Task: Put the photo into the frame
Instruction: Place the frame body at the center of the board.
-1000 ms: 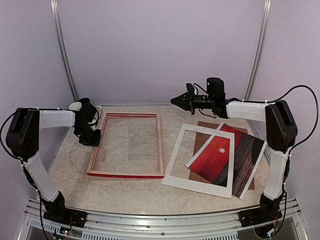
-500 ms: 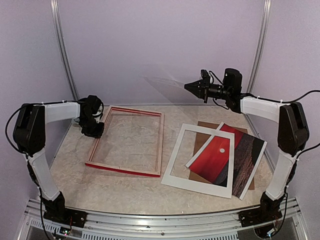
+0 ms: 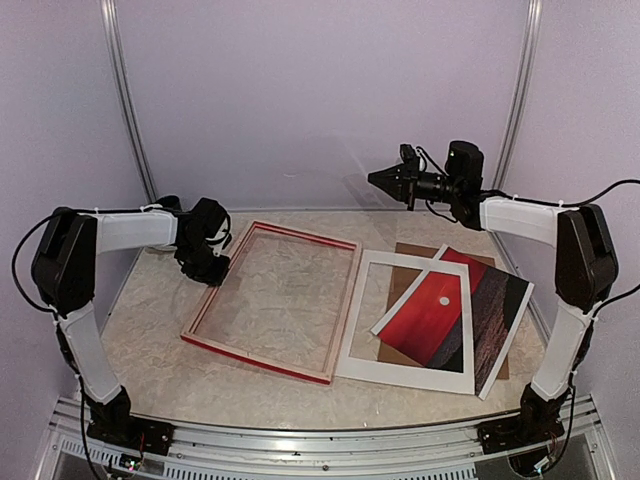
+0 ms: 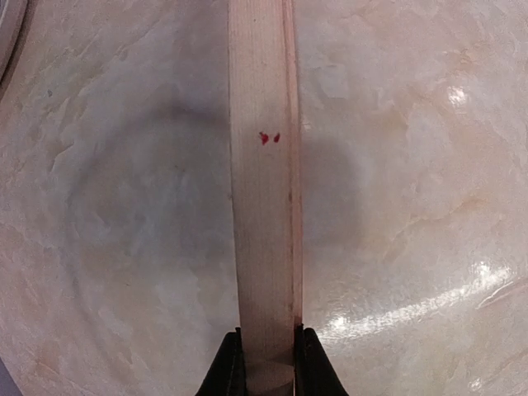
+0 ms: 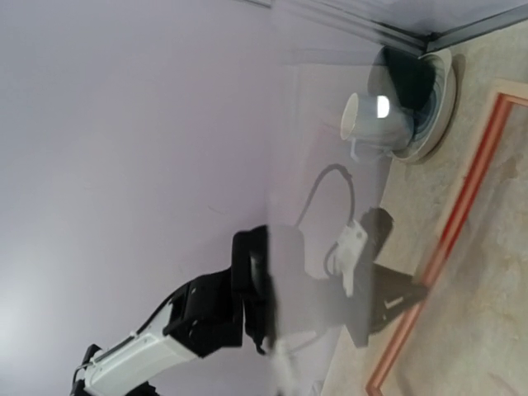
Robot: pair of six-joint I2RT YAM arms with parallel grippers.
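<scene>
Barely begun: photo point(image 3: 425, 325) lies outside the frame point(image 3: 256, 359).
Left gripper point(image 4: 264, 363) clamps its edge; right gripper point(image 3: 377, 178) pinched shut, aloft.

**Left wrist view:** the frame point(image 4: 262, 206) rail runs off the top and bottom edges. Only the tips of the left tool point(image 4: 268, 375) show at the bottom edge, pinching the rail.

**From above:** that tool's fingers are hidden beneath its own wrist at the frame's left side. The white mat point(image 3: 400, 372) covers part of the photo point(image 3: 425, 320). Together they hide most of the brown backing board point(image 3: 395, 285).

**Right wrist view:** a pale smear blurs the left arm point(image 5: 198, 318), and the picture's right edge cuts off the frame.
</scene>
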